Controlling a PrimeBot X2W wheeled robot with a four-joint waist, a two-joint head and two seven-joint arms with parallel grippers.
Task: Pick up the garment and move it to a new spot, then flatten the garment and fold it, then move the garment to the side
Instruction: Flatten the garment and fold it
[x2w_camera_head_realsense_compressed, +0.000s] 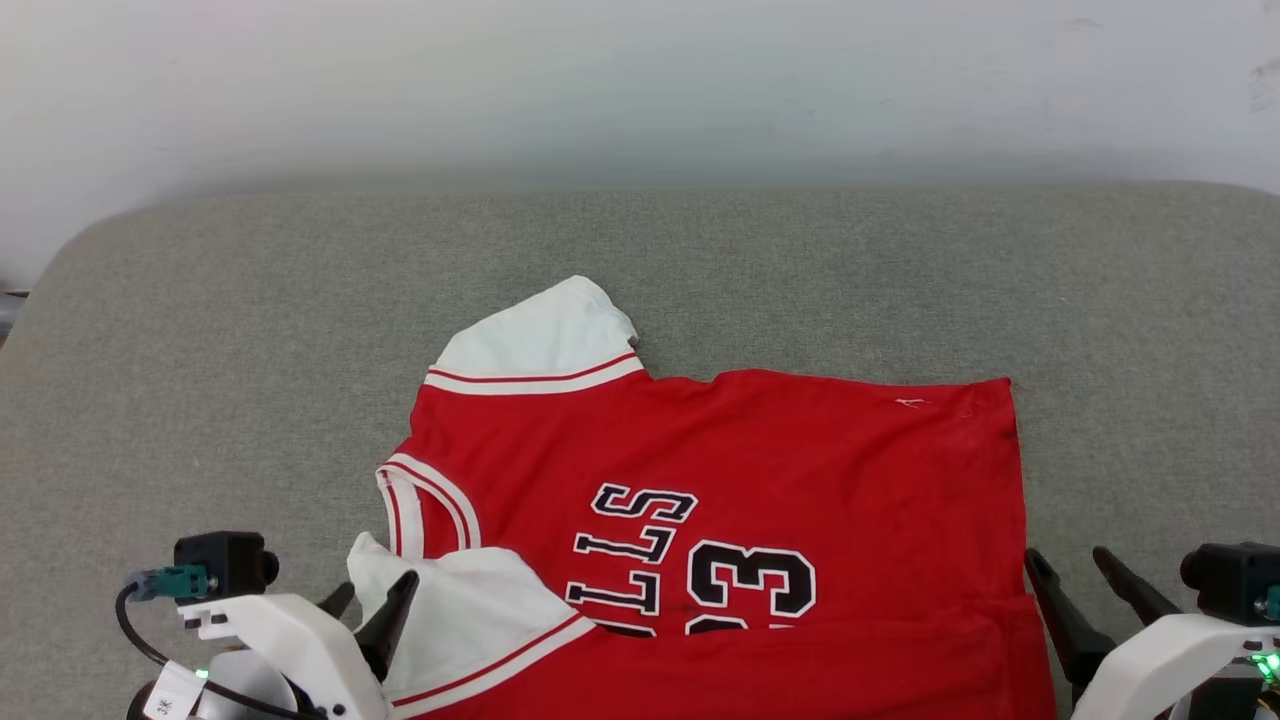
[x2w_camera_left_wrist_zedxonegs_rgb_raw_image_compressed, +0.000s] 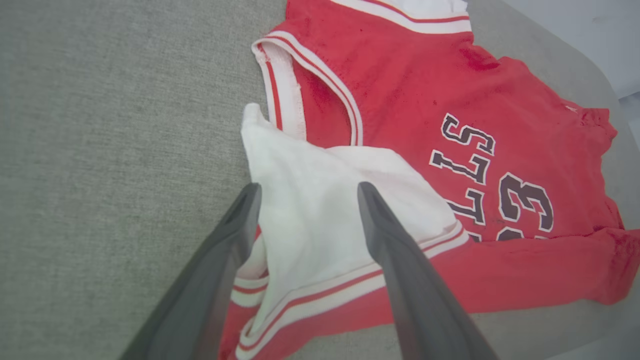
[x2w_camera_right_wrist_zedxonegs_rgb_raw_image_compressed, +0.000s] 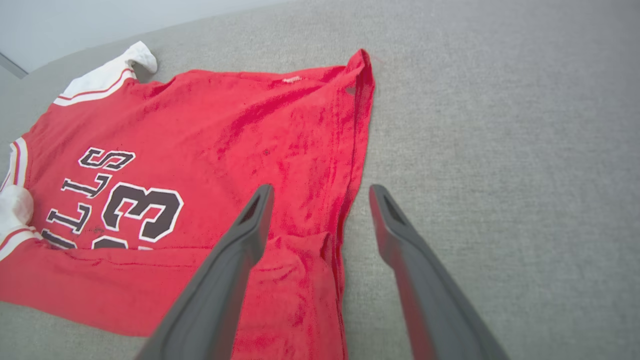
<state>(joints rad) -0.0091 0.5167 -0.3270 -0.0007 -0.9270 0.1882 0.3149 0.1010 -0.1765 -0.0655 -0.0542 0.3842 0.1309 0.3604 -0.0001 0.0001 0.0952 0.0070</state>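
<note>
Shirt (x2w_camera_head_realsense_compressed: 760, 450) flat, near edge and sleeve (x2w_camera_head_realsense_compressed: 470, 610) folded in — first fold looks done. More folds, side move to go. Left gripper (x2w_camera_head_realsense_compressed: 375, 590), right gripper (x2w_camera_head_realsense_compressed: 1065, 556) — jaws apart, empty.

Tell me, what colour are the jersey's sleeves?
The sleeves are white with a red stripe; best seen in the left wrist view.

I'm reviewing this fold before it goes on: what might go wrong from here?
1. The left tool is open at the near white sleeve, which lies doubled onto the garment. Closing there may catch only the sleeve and drag it askew.
2. The right tool straddles the hem edge, half over red cloth and half over the grey cushion. It may grab only the top layer, skewing the fold.
</note>
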